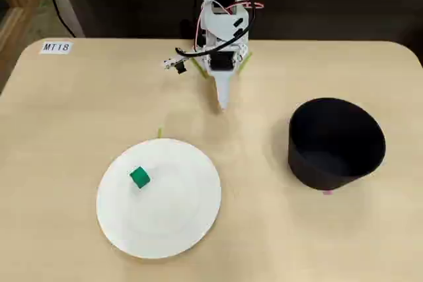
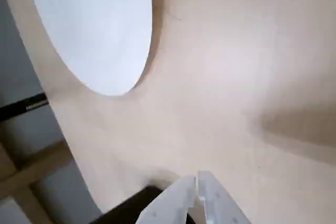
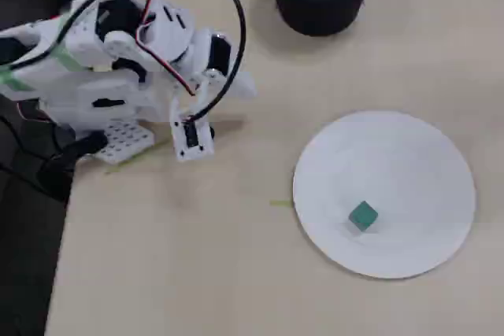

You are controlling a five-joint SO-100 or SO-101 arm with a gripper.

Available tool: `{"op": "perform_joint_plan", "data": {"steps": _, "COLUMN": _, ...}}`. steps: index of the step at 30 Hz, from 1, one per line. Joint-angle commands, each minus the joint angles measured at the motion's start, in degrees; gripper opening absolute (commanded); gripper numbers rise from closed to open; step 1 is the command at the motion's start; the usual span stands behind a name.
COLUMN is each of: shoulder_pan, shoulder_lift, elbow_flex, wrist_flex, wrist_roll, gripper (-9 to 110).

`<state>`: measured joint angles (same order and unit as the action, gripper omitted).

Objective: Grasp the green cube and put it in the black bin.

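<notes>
The tiny green cube (image 1: 139, 177) (image 3: 363, 216) lies on a flat white plate (image 1: 178, 212) (image 3: 409, 159), left of the plate's middle in a fixed view. The round black bin (image 1: 328, 171) (image 3: 315, 15) stands empty on the table, well apart from the plate. My gripper (image 1: 223, 102) (image 3: 246, 88) hangs by the arm's base, folded back, far from both cube and bin. Its two white fingers meet in a point, shut on nothing. In the wrist view the gripper (image 2: 197, 174) shows at the bottom edge, with part of the plate (image 2: 94, 24) at upper left; the cube is out of that view.
A light wooden table (image 1: 277, 229) carries everything. The white arm with red and black cables (image 1: 221, 24) sits at the table's far edge. A label reading MT18 (image 1: 55, 47) is stuck near one corner. A short green mark (image 3: 281, 203) lies beside the plate.
</notes>
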<state>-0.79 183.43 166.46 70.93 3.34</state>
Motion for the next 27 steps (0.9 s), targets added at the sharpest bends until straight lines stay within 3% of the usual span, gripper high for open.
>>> {"op": "perform_joint_plan", "data": {"steps": 1, "shoulder_pan": -0.1, "shoulder_lift": 0.3, "elbow_flex": -0.2, "wrist_flex": -0.7, "wrist_roll": 0.9, "gripper": 0}}
{"op": "perform_joint_plan", "data": {"steps": 27, "shoulder_pan": -1.4, "shoulder_lift": 0.3, "elbow_flex": -4.0, "wrist_flex": 0.2, "wrist_roll": 1.2, "gripper": 0}}
